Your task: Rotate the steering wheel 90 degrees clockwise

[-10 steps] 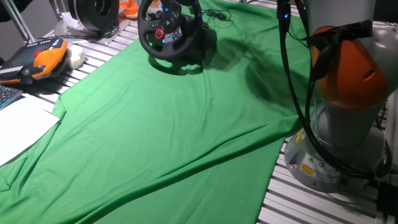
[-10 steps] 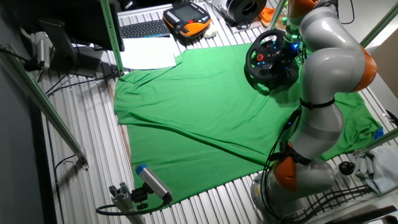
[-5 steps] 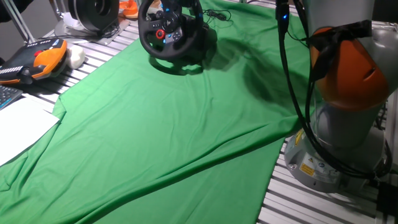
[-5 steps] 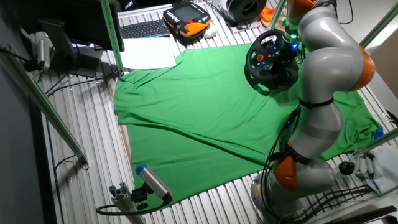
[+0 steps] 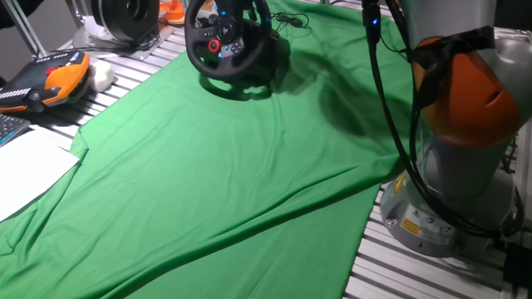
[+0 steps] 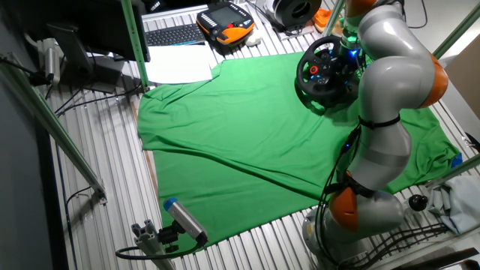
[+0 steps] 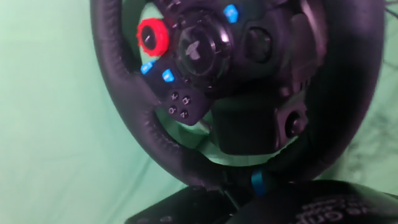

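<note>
**Wheel at the far edge of the cloth, arm hanging over it**

One steering wheel (image 5: 226, 41) stands on its black base at the far end of the green cloth (image 5: 224, 174), at about 1 o'clock in the other fixed view (image 6: 324, 69). Its rim is thick, round and matte black, with a grained, leather-like skin and a small blue stripe on the rim at 6 o'clock in the hand view (image 7: 205, 93). The hub is hard black plastic carrying one ribbed red dial at 10 o'clock, three small blue buttons and a cluster of four tiny black ones. The cloth is soft and creased, with long folds running across a ribbed metal table (image 6: 112, 187).

One arm (image 6: 390, 82), smooth grey shells with orange joints, bends over the wheel. The gripper itself is not visible in either fixed view, and the hand view shows no fingers, so I cannot tell whether it is spread or pinching the rim.

Compared with half a second ago, the wheel sits where it was; the arm's upper links have shifted only slightly.
</note>
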You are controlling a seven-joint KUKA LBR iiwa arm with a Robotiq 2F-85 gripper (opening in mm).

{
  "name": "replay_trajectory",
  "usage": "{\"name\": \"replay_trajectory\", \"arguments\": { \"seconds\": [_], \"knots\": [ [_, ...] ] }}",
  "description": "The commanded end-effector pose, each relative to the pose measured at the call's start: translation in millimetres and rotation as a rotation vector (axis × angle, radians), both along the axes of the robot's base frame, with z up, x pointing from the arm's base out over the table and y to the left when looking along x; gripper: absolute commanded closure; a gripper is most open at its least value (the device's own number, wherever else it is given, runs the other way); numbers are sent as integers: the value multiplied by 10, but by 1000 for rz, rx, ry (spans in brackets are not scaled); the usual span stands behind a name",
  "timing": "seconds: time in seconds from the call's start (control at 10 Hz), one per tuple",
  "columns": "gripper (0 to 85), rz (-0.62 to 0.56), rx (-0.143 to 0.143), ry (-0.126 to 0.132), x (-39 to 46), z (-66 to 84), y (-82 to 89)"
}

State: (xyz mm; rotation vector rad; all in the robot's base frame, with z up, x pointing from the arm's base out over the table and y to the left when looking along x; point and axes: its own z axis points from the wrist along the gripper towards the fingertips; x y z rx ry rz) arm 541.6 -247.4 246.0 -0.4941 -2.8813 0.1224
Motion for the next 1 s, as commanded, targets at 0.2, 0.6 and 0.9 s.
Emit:
{"name": "replay_trajectory", "arguments": {
  "seconds": [0.2,0.6,0.9],
  "knots": [
    [510,-179,2,8,-18,11,33],
    [510,-347,-27,12,-38,40,60],
    [340,-446,-61,3,-102,68,13]
  ]
}}
